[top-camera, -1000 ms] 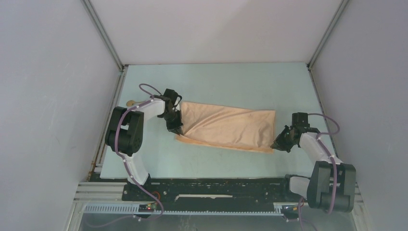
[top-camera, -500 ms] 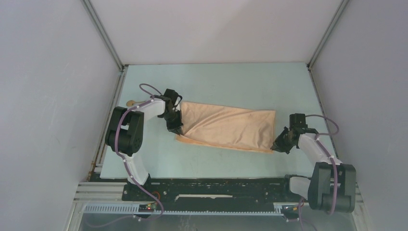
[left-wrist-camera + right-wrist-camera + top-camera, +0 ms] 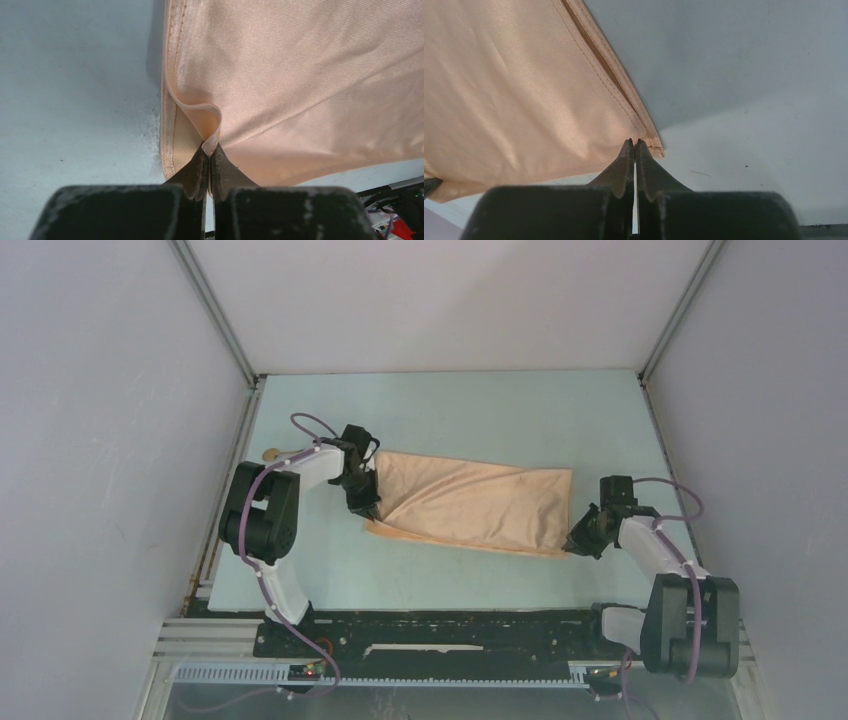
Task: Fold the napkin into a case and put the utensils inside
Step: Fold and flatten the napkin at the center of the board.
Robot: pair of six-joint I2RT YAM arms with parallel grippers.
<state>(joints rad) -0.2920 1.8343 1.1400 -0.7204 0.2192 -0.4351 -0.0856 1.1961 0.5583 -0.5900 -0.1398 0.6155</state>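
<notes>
The peach napkin [image 3: 470,505] lies folded double on the table as a wide oblong with layered edges. My left gripper [image 3: 368,508] stands at its left end. In the left wrist view, the left gripper [image 3: 210,149] is shut on a raised pinch of the napkin's [image 3: 310,75] top layer. My right gripper [image 3: 574,543] is at the near right corner. In the right wrist view, the right gripper [image 3: 634,142] is shut, with its tips against the napkin's [image 3: 514,80] hemmed corner and no cloth showing between them. A gold spoon bowl [image 3: 270,453] peeks out behind the left arm, which hides the rest of the utensils.
The pale green table [image 3: 450,410] is boxed in by grey walls on the left, right and back. A black rail [image 3: 430,625] with both arm bases runs along the near edge.
The right gripper is still at the napkin's near right corner. The left arm and the napkin have not visibly moved.
</notes>
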